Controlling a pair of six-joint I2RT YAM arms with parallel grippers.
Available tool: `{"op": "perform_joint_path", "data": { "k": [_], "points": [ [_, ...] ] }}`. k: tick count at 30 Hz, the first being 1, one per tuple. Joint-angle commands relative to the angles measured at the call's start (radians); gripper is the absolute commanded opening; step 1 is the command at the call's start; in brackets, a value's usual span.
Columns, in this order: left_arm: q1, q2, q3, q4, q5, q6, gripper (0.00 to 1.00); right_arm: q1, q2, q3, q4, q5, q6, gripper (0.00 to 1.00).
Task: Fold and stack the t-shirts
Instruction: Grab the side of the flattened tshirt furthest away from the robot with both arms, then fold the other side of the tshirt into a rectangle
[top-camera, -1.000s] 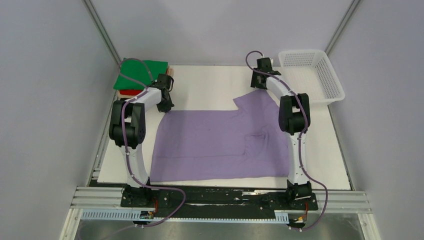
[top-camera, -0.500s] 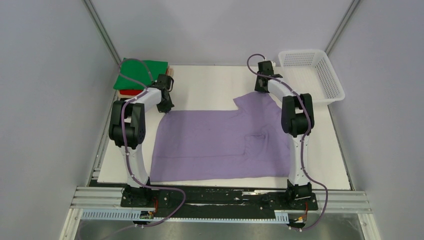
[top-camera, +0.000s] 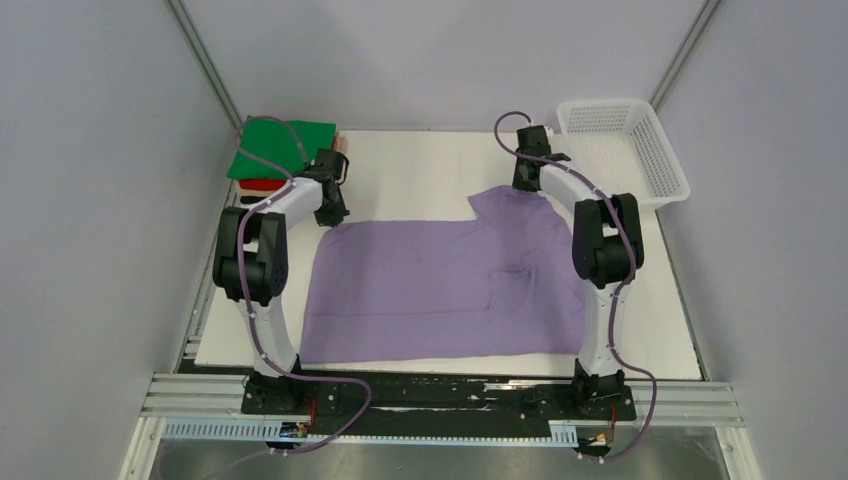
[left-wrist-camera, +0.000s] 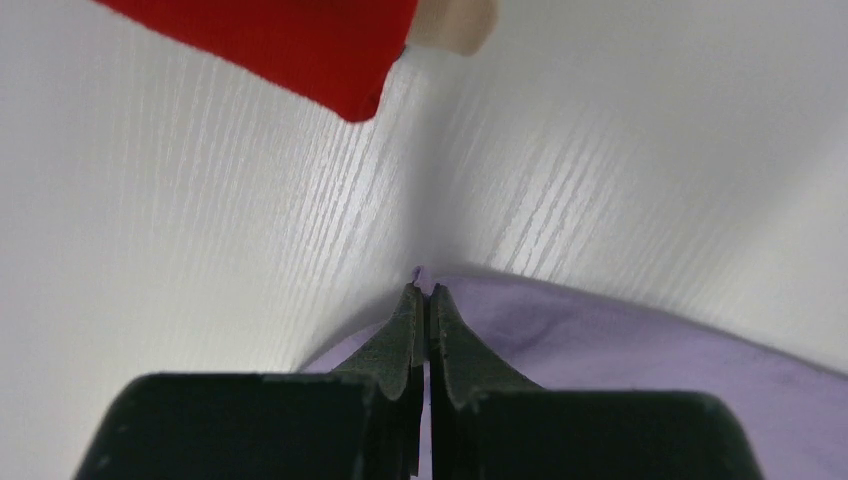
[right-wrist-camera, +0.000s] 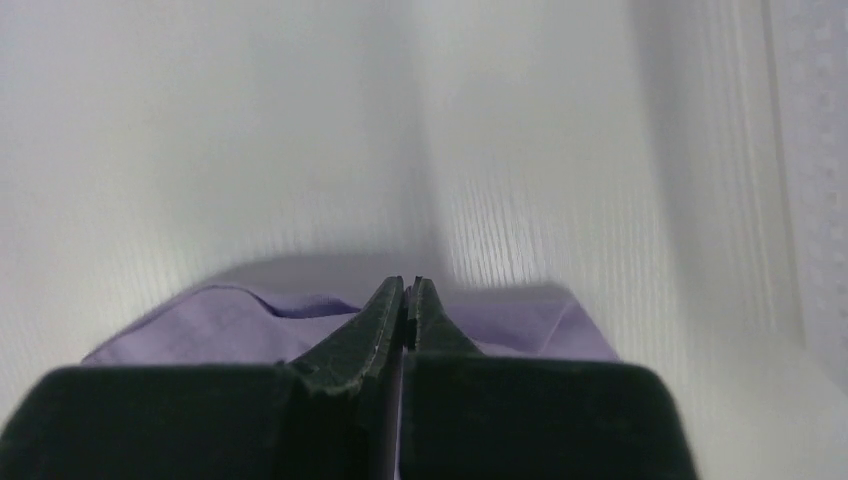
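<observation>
The soft lavender shirt lies spread and lightly creased across the white wood-grain counter. The left pincer pinches its far-left corner, and the right pincer pinches its far sleeve. A folded green shirt tops a red shirt at the counter's far-left corner.

Overhead view: bright, even light is falling from above; the arms are casting only faint, soft shadows on the white table. Left wrist view: red t-shirt is blurring at upper left, left gripper is showing dark and soft-edged. Right wrist view: lavender t-shirt is throwing a grey shadow beyond the right gripper; upper frame is washing out pale
</observation>
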Motion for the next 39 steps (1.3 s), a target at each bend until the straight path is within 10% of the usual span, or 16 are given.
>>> {"op": "perform_joint_path", "data": {
  "k": [1, 18, 39],
  "points": [
    [-0.019, -0.101, -0.034, -0.001, -0.019, -0.009, 0.0, 0.022, -0.198, -0.118, 0.055, -0.01, -0.008, 0.0],
    [-0.106, -0.446, -0.323, -0.006, -0.1, -0.085, 0.0, 0.139, -0.778, -0.619, -0.044, 0.073, 0.111, 0.0],
    [-0.18, -0.847, -0.656, -0.028, -0.092, -0.25, 0.0, 0.19, -1.29, -0.777, -0.5, 0.118, 0.356, 0.0]
  ]
}}
